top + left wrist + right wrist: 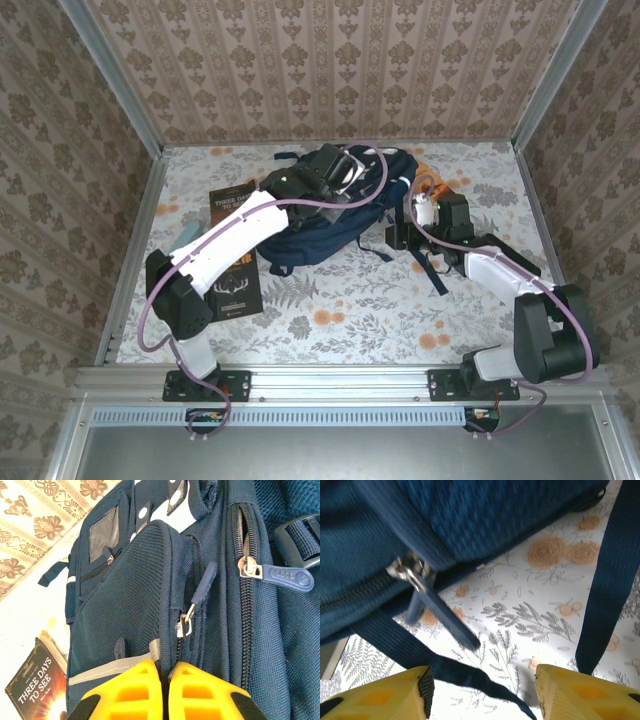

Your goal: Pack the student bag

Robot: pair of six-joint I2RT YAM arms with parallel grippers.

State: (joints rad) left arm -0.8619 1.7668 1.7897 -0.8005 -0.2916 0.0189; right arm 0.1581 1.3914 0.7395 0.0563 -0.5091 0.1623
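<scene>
Left gripper pinching student bag pocket seam, book title legible from wrist, right gripper spread over strap, finger bases cropped

The left arm and right arm have white shells, black joints and trailing purple cables. Fingers are yellow.

Student bag navy blue with white-grey reflective stripes; zip pull blue. Table white, printed with orange flowers and grey ferns. Book dark with white lettering. Left gripper and right gripper yellow. Walls beige damask.
</scene>
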